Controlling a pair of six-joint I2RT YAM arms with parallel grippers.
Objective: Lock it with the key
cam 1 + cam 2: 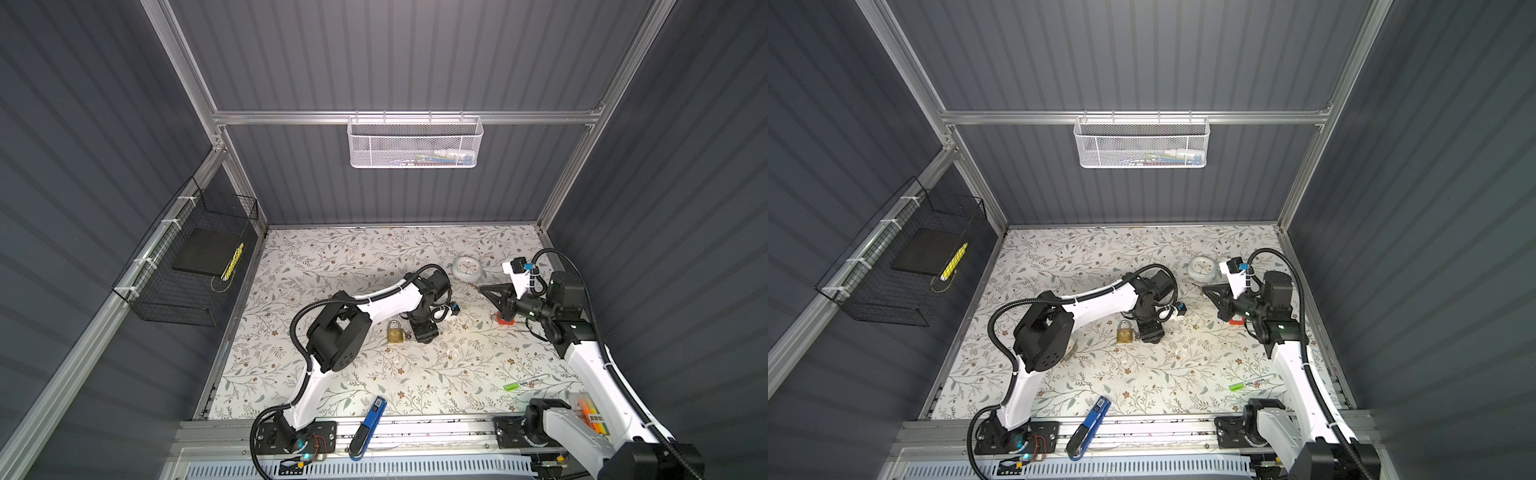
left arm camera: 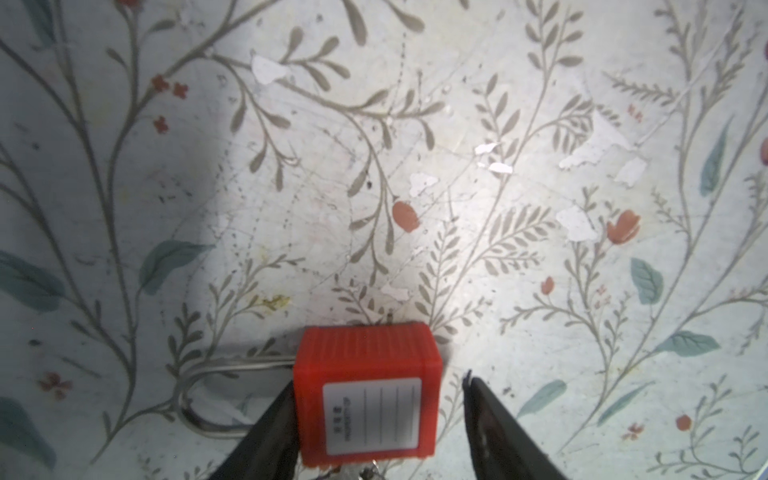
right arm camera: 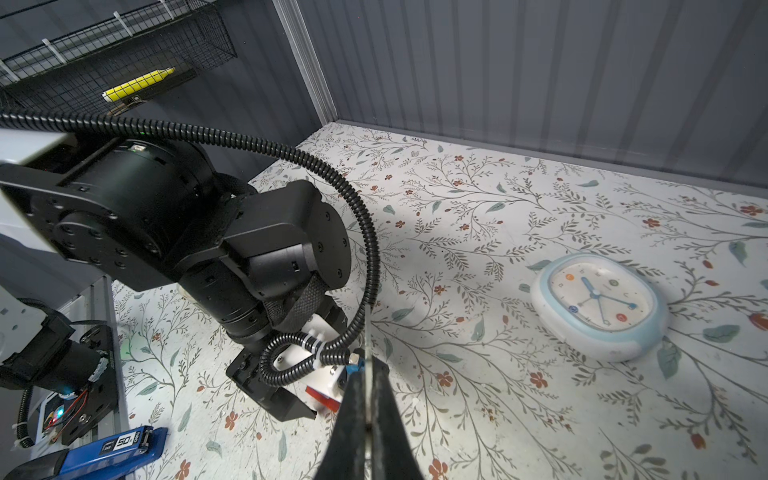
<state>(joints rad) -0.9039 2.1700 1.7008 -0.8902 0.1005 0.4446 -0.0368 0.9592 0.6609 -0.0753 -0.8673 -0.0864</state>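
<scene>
A blue-rimmed alarm clock (image 3: 598, 305) lies face-up on the floral counter (image 1: 332, 257) close beside the right jaws' tips, while a green marker (image 1: 525, 382) lies well back from them near the front edge. A blue stapler (image 1: 368, 427) rests at that edge, well apart from the left jaws. Far from both, a white mesh basket (image 1: 415, 145) hangs on the back wall and a black wire basket (image 1: 178, 309) on the side wall holds a dark flat pad (image 1: 205, 253) and a yellow highlighter (image 1: 232, 261).

You can't read the blurred label (image 2: 372, 415) on the red padlock (image 2: 365, 357), and a finger (image 2: 270, 436) hides part of its shackle (image 2: 249, 365).
</scene>
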